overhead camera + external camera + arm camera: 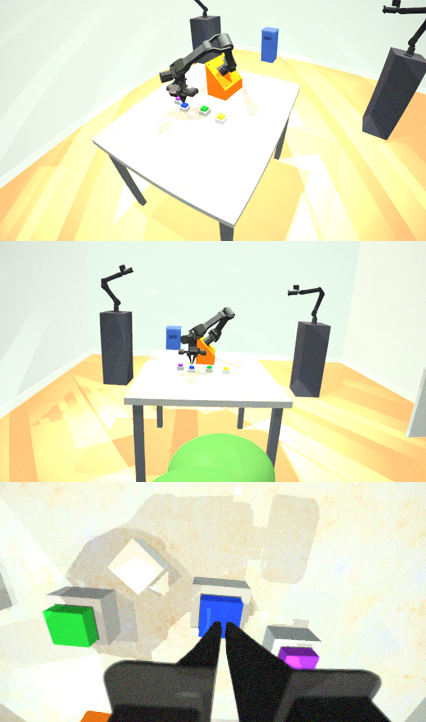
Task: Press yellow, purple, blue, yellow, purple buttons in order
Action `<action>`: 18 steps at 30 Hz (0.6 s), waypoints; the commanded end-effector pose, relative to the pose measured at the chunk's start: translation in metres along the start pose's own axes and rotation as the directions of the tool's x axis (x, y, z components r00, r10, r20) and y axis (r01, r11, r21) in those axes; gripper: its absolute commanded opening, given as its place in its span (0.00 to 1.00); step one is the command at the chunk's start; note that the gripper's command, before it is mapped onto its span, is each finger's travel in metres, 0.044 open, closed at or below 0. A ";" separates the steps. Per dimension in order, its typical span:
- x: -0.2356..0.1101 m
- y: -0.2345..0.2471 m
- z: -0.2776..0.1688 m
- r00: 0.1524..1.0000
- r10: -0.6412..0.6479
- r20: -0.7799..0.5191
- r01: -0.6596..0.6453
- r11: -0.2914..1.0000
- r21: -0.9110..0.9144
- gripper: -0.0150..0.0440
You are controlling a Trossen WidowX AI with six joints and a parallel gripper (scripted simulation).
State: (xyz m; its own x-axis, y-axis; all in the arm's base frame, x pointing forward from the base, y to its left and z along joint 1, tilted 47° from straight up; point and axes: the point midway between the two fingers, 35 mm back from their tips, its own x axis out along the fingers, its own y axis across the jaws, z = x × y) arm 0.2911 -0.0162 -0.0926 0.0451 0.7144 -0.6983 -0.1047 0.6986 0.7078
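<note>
Four buttons on white bases stand in a row on the table (209, 155) (209, 390): purple (178, 98) (180, 364) (298, 657), blue (184, 105) (191, 367) (220, 613), green (204, 108) (209, 367) (69, 625) and yellow (220, 116) (225, 368). My gripper (183, 101) (191, 363) (222, 627) is shut with nothing between its fingers and points straight down. Its tips hang right over the blue button, very close above its top. I cannot tell whether they touch it. The yellow button is out of the wrist view.
A small white block (137, 572) (202, 371) lies on the table just in front of the row, between the blue and green buttons. The arm's orange base (222, 82) (206, 355) stands behind the buttons. Dark camera pillars and a blue box stand on the floor around the table.
</note>
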 end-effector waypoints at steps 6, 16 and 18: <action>0.015 0.000 -0.003 1.000 0.008 -0.002 -0.008 1.000 0.013 0.29; 0.022 0.001 -0.003 1.000 0.009 -0.002 -0.009 1.000 0.013 0.29; 0.022 0.001 -0.003 1.000 0.009 -0.002 -0.009 1.000 0.013 0.29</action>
State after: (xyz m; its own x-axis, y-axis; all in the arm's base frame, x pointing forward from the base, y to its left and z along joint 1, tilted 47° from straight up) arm 0.2911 -0.0012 -0.1070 0.0459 0.7164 -0.6962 -0.1033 0.6966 0.7100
